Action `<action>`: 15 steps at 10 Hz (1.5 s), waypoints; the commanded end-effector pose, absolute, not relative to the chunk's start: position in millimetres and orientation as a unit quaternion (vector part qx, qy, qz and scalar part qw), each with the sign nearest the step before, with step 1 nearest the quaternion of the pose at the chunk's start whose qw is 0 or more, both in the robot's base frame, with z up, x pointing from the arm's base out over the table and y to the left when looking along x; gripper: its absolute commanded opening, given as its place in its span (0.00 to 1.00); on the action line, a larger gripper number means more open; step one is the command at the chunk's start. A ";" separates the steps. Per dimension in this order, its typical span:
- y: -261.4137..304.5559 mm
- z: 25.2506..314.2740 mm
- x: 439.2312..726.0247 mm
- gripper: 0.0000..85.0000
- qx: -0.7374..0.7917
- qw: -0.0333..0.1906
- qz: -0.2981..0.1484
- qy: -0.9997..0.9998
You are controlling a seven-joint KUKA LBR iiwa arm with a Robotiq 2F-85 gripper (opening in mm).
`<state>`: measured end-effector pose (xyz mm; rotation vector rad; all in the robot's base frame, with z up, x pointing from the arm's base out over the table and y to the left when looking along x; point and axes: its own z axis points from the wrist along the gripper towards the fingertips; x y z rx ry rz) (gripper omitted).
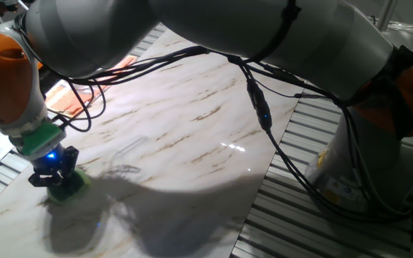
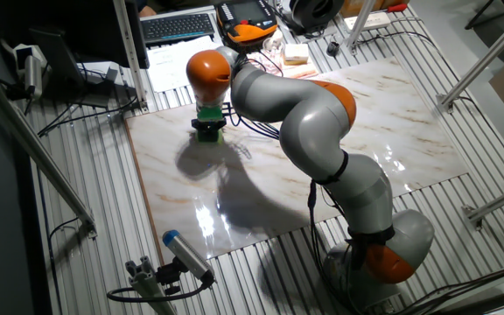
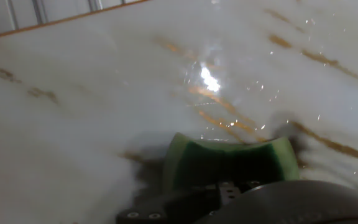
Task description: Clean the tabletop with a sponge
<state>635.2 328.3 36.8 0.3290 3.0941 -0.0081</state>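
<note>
The green sponge point(image 1: 72, 186) lies flat on the white marble tabletop point(image 1: 192, 136) near its left corner. My gripper point(image 1: 54, 174) stands straight over it with its black fingers down on the sponge, shut on it. From the other fixed view the sponge point(image 2: 213, 136) shows as a small green patch under the gripper point(image 2: 208, 129), close to the slab's far-left edge point(image 2: 138, 157). The hand view shows the sponge point(image 3: 229, 163) pressed against the glossy slab point(image 3: 104, 106), with its dark green layer facing the camera.
An orange striped cloth point(image 1: 74, 97) lies just off the slab behind the gripper. Loose black cables point(image 1: 257, 100) hang from the arm over the marble. Grey slatted metal point(image 1: 321, 229) surrounds the slab. A pale sponge block point(image 2: 295, 53), keyboard point(image 2: 178, 26) and pendant point(image 2: 248, 19) sit at the far side.
</note>
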 end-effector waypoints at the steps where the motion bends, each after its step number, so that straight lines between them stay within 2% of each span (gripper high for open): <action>1: 330.5 36.1 632.0 0.00 0.104 0.013 -0.002 0.995; 5: 332.2 42.9 619.7 0.00 0.090 0.001 0.002 0.996; 10: 300.1 28.4 625.7 0.00 0.063 0.015 0.004 0.998; 15: 259.2 45.4 640.4 0.00 0.034 0.012 0.003 0.999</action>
